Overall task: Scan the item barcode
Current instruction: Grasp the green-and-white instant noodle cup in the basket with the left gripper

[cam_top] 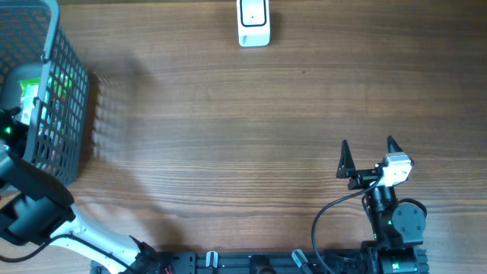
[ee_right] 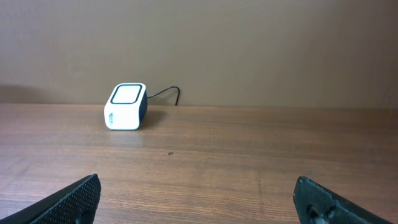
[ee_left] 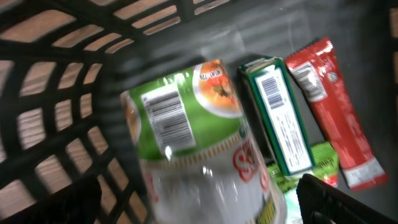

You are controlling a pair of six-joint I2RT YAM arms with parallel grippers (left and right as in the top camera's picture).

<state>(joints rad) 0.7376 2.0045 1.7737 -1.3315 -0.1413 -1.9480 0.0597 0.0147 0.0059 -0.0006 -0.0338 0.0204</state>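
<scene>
In the left wrist view my left gripper (ee_left: 199,210) is down inside the dark mesh basket (ee_left: 56,124) and stands open. Its black fingers (ee_left: 345,202) sit wide on either side of a noodle cup (ee_left: 186,130) with a green label and a barcode facing up, and small gaps show on both sides. The cup looks blurred. The white barcode scanner (cam_top: 253,23) stands at the far edge of the table, also in the right wrist view (ee_right: 125,107). My right gripper (cam_top: 368,156) is open and empty near the front right, facing the scanner.
Beside the cup in the basket lie a green box with a barcode (ee_left: 280,118), a red packet (ee_left: 336,112) and a green packet (ee_left: 320,163). The basket (cam_top: 65,114) stands at the table's left edge. Bare wooden tabletop (cam_top: 243,137) lies between basket, scanner and right arm.
</scene>
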